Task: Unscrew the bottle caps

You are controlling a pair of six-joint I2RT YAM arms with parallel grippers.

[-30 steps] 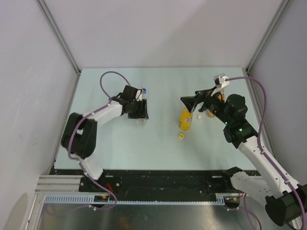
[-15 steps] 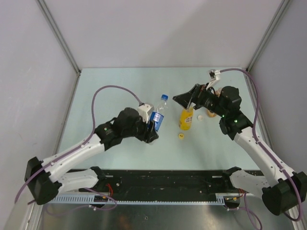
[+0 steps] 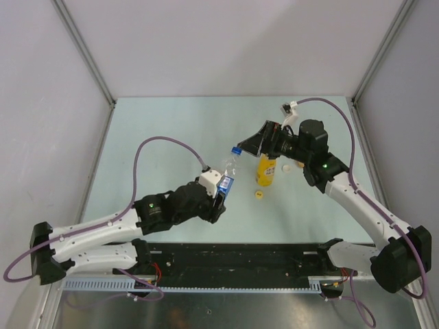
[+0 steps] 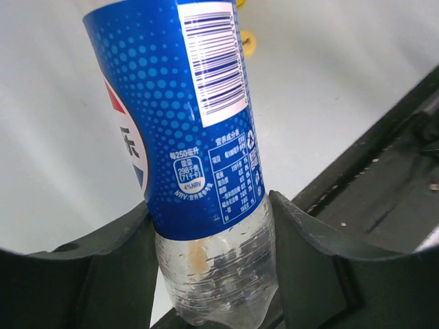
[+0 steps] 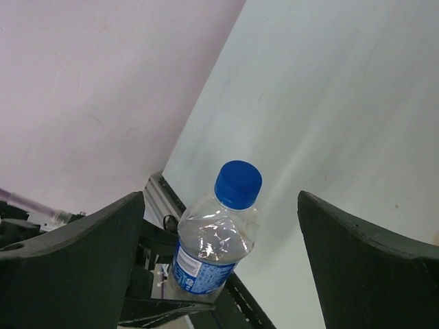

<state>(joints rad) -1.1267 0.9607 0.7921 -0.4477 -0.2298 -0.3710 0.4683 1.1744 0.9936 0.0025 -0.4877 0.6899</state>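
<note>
holding the clear bottle [image 3: 227, 175] low on its body with my left gripper [image 3: 219, 192], fingers clamped on the bare plastic under the blue label, bottle leaning right and away. the blue cap [image 3: 235, 150] is on. my right gripper [image 3: 250, 142] is spread wide just right of that cap, touching nothing. the yellow bottle [image 3: 265, 171] stands just right of all this. the yellow cap [image 3: 258, 194] lies on the table [image 3: 171, 130] near it, the pale cap [image 3: 287, 167] further right.
</note>
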